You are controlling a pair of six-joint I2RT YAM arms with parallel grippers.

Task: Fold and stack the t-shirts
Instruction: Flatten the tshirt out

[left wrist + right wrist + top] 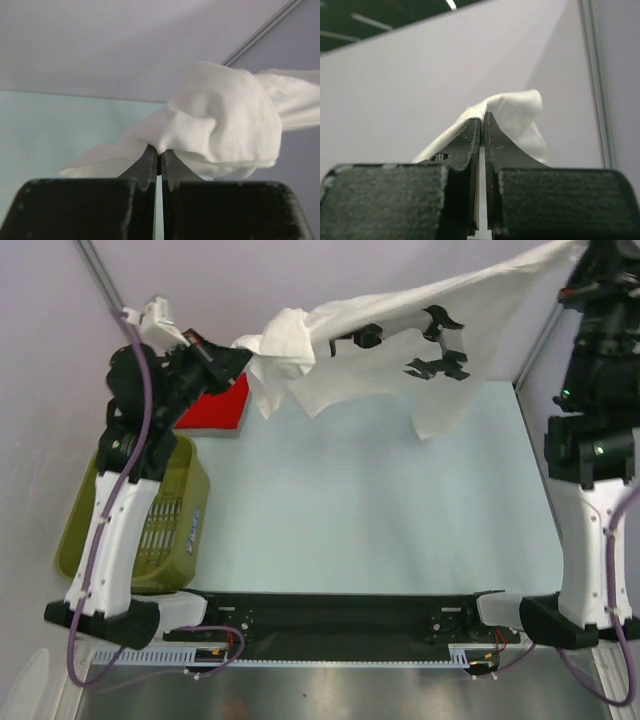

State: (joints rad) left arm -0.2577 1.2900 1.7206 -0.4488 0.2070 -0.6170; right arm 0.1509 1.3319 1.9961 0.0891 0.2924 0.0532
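The left gripper (159, 152) was pinched shut on a bunched wad of the white t-shirt (390, 315), and the right gripper (482, 116) was likewise clamped on a corner of the same cloth, high at the far right. Between them the shirt hung stretched in the air over the far end of the table (370, 520), its black print showing and a loose flap dangling toward the right. The red t-shirt (214, 405) lay flat at the far left, just beneath the left gripper. The left hold looked like a clump rather than a clean edge, so lowering it could, I judged, leave a crumpled heap. A thin pinch might also slip if the arms pulled further apart, and the sagging cloth might drag across the red shirt. The olive basket (140, 530) crowded the left arm, and walls closed the far and right sides. The middle and near table offered open room for laying the shirt down.
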